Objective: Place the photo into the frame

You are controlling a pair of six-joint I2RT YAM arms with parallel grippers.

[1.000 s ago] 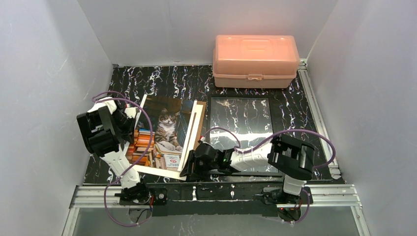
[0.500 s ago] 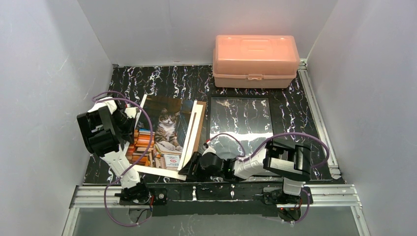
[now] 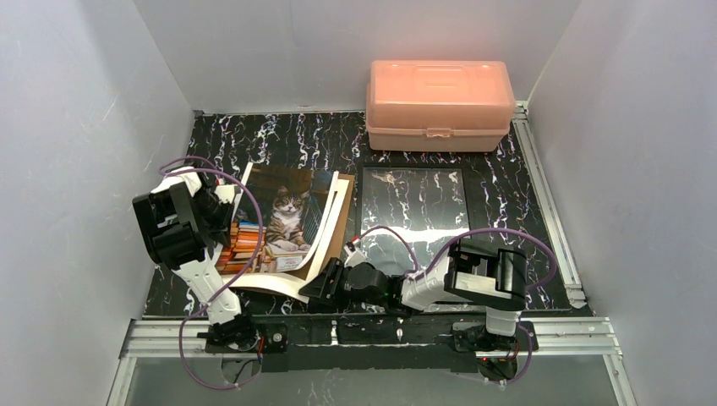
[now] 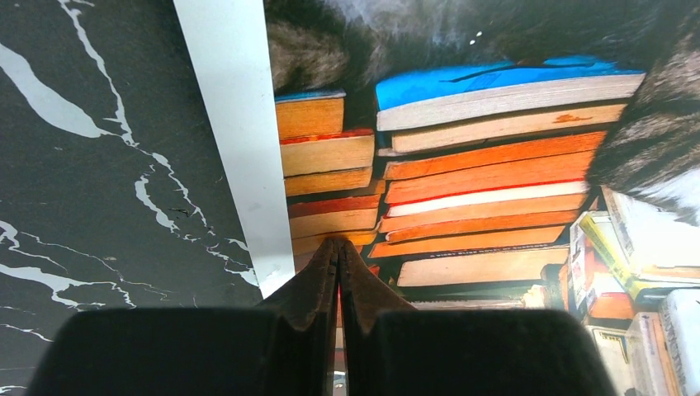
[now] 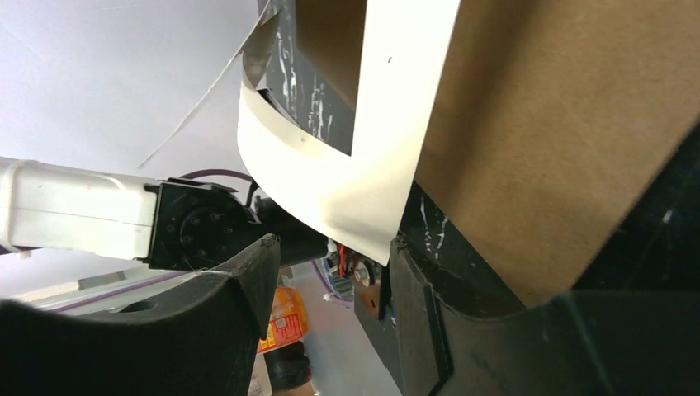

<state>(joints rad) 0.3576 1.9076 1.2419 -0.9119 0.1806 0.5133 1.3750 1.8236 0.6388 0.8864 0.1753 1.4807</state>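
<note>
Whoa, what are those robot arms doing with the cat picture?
They're working on getting the cat photo into its frame. The left gripper is closed and presses its tips down on the photo's left side. The right gripper is open, with the photo's curled-up white corner between its fingers, not pinched yet. The black frame lies flat to the right with no photo in it. A brown backing board lies beneath the photo's right edge.

Photo (image 3: 283, 224): tabby-and-white cat among stacked books, wide white border, face up, left side of marbled table (image 3: 279, 135), near edge bowed upward. Frame (image 3: 414, 203): thin black, reflective glass, lying flat, right of photo
</note>
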